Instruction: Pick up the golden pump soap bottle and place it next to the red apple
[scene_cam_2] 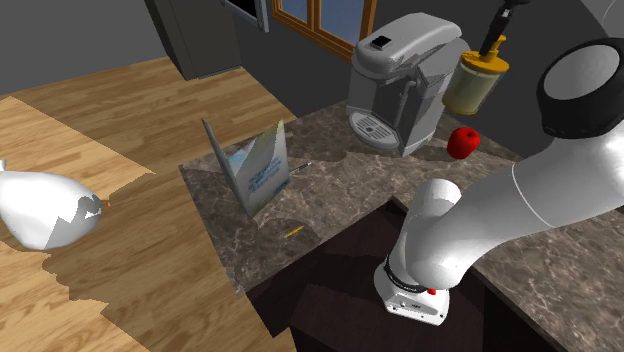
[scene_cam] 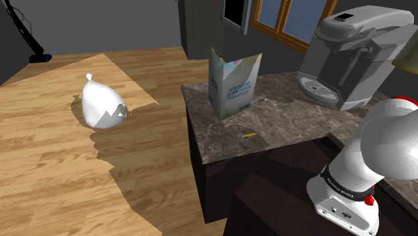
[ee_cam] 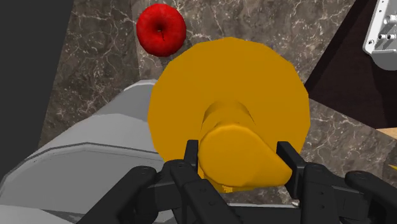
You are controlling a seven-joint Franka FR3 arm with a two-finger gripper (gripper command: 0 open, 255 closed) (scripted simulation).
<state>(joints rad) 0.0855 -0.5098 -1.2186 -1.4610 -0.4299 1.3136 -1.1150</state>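
Above the dark marbled bench (scene_cam_2: 330, 200), the black gripper (scene_cam_2: 494, 40) hangs from the white arm (scene_cam_2: 560, 190) with the golden pump soap bottle (scene_cam_2: 472, 86) beneath it. In the wrist view the gripper (ee_cam: 240, 160) has its two fingers (ee_cam: 189, 156) pressed on either side of the bottle's pump head, so it is clamped on the bottle (ee_cam: 229, 95). The second exterior view shows the bottle upright and raised off the bench, just beside the grey coffee machine (scene_cam_2: 400, 75). The red apple (scene_cam_2: 462, 141) sits on the bench below and near the bottle. Seen from the wrist, the apple (ee_cam: 161, 30) lies just past the bottle's round shoulder, apart from it, and the coffee machine (ee_cam: 89, 153) lies under one side of the bottle.

Farther along the bench stands an open printed carton (scene_cam_2: 255, 165), with a small yellow stick (scene_cam_2: 293, 231) lying near the bench edge. On the wooden floor (scene_cam: 53, 167) rests a white knotted bag (scene_cam: 100, 104).
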